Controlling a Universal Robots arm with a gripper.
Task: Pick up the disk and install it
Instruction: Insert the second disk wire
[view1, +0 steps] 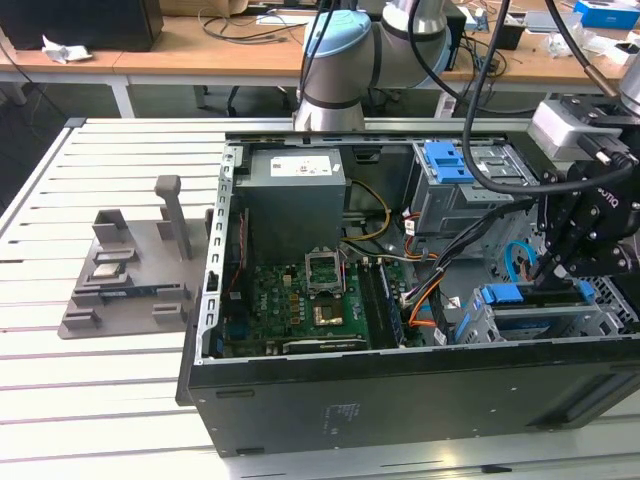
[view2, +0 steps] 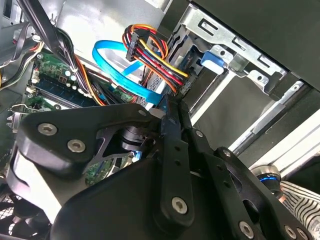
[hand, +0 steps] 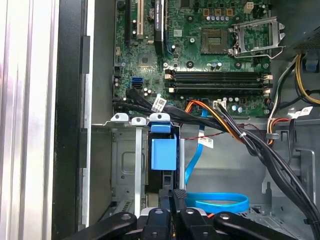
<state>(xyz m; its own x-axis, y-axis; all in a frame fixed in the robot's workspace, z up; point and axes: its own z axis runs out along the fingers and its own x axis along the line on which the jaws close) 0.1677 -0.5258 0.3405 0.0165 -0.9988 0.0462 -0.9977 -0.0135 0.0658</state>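
White slatted table (view1: 120, 400), open computer case (view1: 400, 400), cluttered desks (view1: 200, 50) behind

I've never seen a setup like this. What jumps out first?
An open computer case lies on a white slatted table, its green motherboard exposed. At the exterior view's right, the arm's black gripper reaches down into the drive cage, right at a blue-edged disk seated there. A grey stand sits to the case's left.

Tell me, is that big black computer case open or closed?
Open: the black metal computer case lies uncovered, its green circuit board plainly exposed.
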